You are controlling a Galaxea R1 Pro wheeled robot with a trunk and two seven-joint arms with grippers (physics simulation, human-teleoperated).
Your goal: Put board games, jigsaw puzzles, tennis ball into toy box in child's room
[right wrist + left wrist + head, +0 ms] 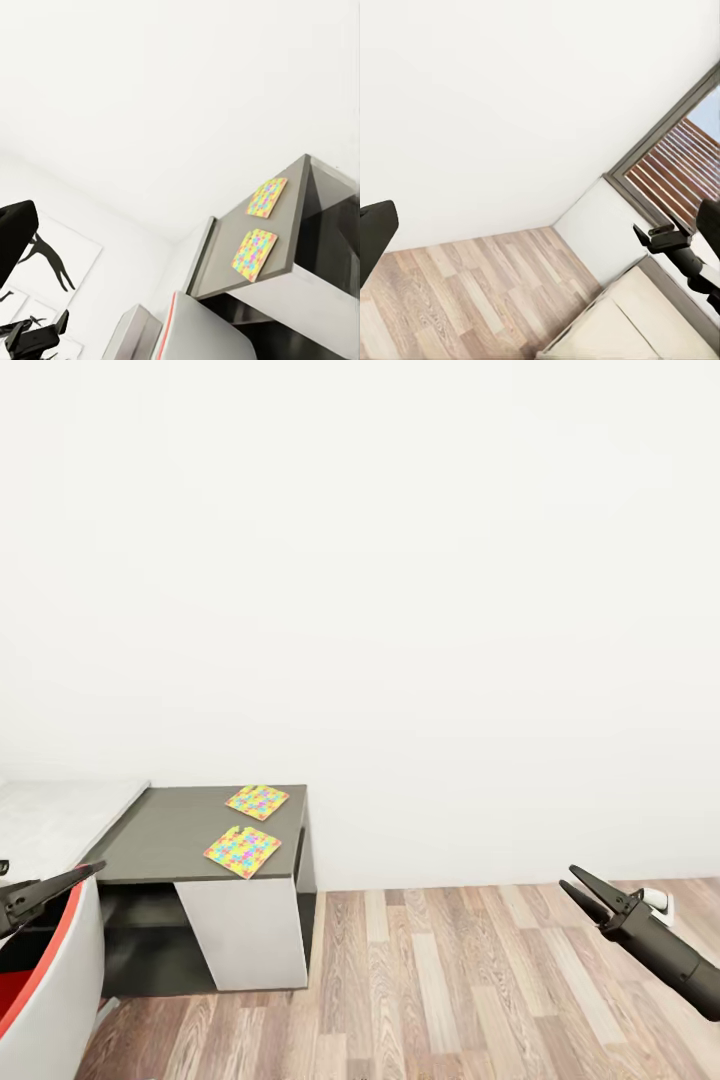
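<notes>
Low at my left, a white and red curved chair back (45,980) sits closest, with my left tool (55,888) poised just above it, fingers wide open and holding nothing. My right tool (592,895) hangs over the wooden floor (450,980), slightly parted, empty too. Both jigsaw puzzles (243,850) lie flat on the dark corner section of the desk (160,840), one near the front edge, the other (257,801) behind it toward the wall. I judge the chair the main hazard: rolling closer could catch my left arm on it. Thin puzzles may also slide off the edge if I nudge them.
</notes>
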